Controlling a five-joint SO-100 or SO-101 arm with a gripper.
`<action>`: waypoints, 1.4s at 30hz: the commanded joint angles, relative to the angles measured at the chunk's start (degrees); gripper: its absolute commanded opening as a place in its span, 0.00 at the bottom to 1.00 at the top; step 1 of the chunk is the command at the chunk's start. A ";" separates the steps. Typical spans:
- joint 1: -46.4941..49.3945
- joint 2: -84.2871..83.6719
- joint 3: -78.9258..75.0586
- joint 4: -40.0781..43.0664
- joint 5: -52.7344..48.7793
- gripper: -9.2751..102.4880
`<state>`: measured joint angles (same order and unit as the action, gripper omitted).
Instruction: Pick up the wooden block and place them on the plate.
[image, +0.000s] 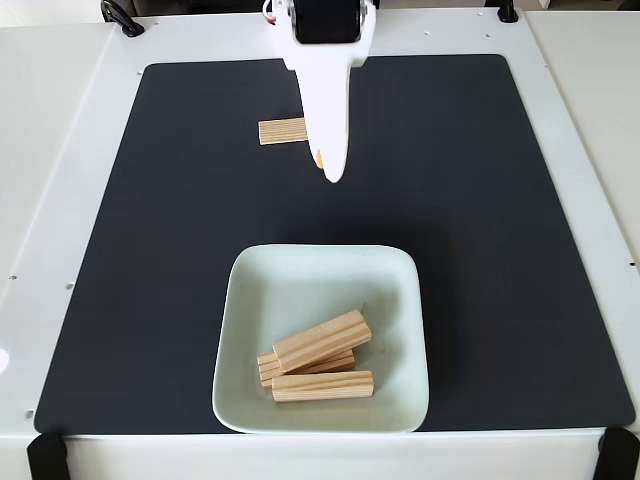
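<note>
Three light pine bars lie stacked in the square mint-white ceramic plate (250, 300), the fourth wooden block (281, 131) lies on the black mat (480, 200) partly behind the white gripper (332, 172), whose jaw opening cannot be told; the gripper should straddle its narrow width before closing.

no readable text, labels, brands, numbers, signs

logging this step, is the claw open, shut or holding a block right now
Claw: cannot be told; its white fingers taper to one tip, beside the light pine wooden block on the black mat.
</note>
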<state>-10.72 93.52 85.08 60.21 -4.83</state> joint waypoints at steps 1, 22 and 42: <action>1.23 13.45 17.31 -0.35 -0.70 0.30; 12.30 23.47 35.77 16.61 -12.66 0.30; 15.56 23.47 40.78 12.83 -13.62 0.13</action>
<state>4.83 116.89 124.45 75.85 -18.02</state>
